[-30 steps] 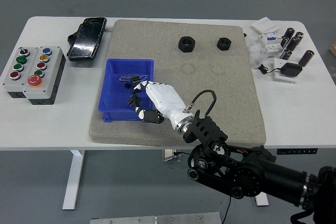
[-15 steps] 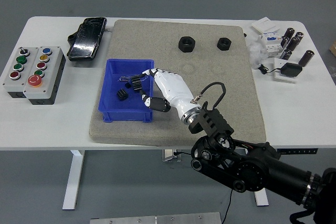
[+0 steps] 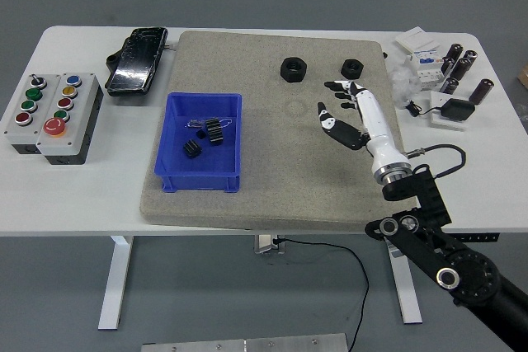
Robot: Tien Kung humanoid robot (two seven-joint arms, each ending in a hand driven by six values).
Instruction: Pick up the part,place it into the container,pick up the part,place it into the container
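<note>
**Empty robot hand withdrawing near the two nuts**

Head view: the right robot hand (image 3: 353, 113) hangs over the grey mat (image 3: 330, 187), fingers spread wide and holding nothing. Just beyond its fingertips lie two black nuts (image 3: 292, 68) (image 3: 352, 68), but the open hand is withdrawing from the container, not reaching for them. Well to its left, the blue container (image 3: 203, 179) already holds small black parts (image 3: 216, 130).

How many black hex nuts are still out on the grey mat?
2: one black hex nut at the grey mat's far centre, the other to its right, just beyond the right hand.
</note>
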